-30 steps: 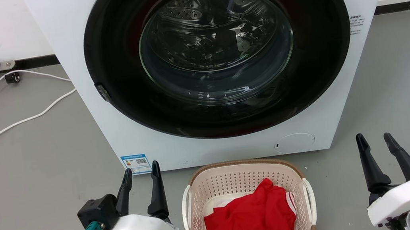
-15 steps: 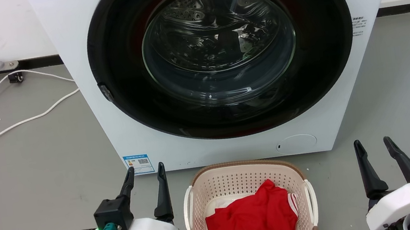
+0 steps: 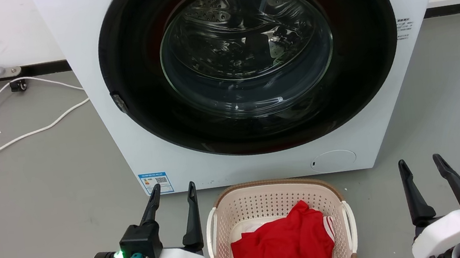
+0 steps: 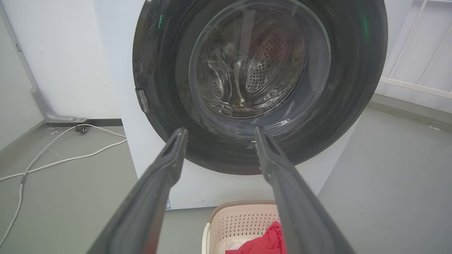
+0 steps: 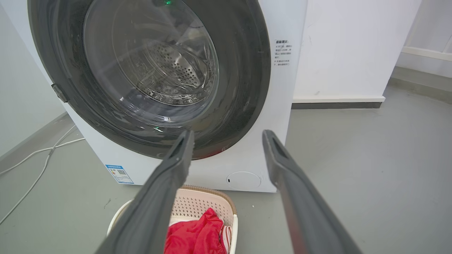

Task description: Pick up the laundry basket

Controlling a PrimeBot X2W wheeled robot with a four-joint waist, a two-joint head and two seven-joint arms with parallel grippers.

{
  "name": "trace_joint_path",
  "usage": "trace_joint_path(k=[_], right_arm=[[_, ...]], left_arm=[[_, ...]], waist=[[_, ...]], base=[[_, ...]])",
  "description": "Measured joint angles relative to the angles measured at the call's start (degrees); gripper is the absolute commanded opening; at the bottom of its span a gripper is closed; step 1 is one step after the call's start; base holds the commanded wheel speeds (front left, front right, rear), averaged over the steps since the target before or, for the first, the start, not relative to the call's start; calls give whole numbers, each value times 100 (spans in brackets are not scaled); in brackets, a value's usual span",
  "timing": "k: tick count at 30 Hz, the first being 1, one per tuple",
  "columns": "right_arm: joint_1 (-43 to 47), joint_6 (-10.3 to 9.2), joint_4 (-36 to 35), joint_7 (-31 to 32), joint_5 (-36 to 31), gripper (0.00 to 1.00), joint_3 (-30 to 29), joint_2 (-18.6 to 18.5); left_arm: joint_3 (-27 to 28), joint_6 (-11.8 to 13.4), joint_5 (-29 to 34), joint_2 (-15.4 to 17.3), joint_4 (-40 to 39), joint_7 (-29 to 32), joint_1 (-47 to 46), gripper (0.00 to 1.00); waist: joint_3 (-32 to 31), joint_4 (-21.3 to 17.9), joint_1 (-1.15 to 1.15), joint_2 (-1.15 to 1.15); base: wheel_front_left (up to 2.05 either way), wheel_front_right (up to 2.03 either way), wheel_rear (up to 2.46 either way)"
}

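- We find the laundry basket [image 3: 263,205] upright on the grey floor [image 3: 41,196], just before the washer [image 3: 218,171], its white handles pointing left and right. The long axis is unclear because the near end is cropped.
- Its walls are perforated cream plastic under a brown woven-look rim, with a crumpled red garment [image 3: 282,247] inside.
- The left claw [image 3: 173,185] and right claw [image 3: 419,159] flank it, both released and empty.

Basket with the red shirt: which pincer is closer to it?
Left. The left pincer sits right beside the basket, on its left side; the right pincer is farther off to its right, with bare floor between.
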Motion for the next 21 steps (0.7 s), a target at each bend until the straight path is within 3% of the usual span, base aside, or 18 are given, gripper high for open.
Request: trace_joint_path(k=[21], right_arm=[[3,0,-18,-178,-520,100,9,0]], left_arm=[[10,-92,298,-134,143,-174,31,100]], waist=[[58,35,0,0]], base=[[0,0,0]])
